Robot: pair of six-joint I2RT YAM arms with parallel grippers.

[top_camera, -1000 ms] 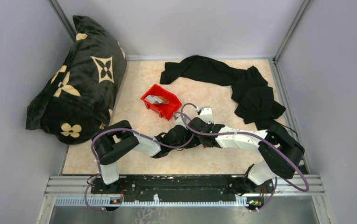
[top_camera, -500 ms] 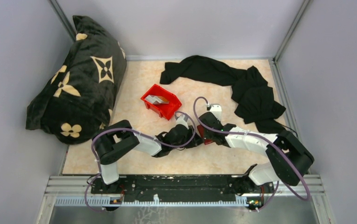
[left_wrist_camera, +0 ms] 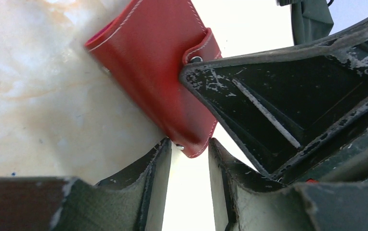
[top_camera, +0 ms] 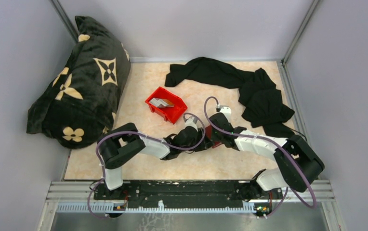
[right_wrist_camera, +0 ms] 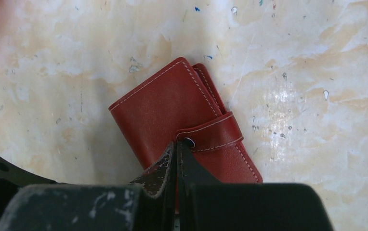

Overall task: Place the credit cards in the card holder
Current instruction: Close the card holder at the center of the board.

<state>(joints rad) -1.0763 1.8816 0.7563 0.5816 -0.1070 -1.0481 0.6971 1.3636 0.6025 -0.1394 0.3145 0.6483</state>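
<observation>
The card holder [right_wrist_camera: 172, 115] is a dark red wallet lying folded on the marble tabletop, its strap snapped down. My right gripper [right_wrist_camera: 177, 146] is shut, and its tips press on the strap right beside the metal snap [right_wrist_camera: 188, 142]. In the left wrist view the card holder [left_wrist_camera: 153, 62] tilts up, with its lower corner just at the mouth of my open left gripper [left_wrist_camera: 189, 144]. From above, both grippers meet at the holder [top_camera: 214, 143]. Pale credit cards [top_camera: 161, 102] lie in the red bin [top_camera: 173, 114].
A large black pillow with cream flower marks [top_camera: 78, 82] fills the far left. Black cloth [top_camera: 249, 91] is spread along the back right. Grey walls enclose the table on three sides. The red bin stands just behind the left arm.
The right gripper has turned a little on the card holder. The left arm has reached further right toward it, and its jaws have widened slightly.
</observation>
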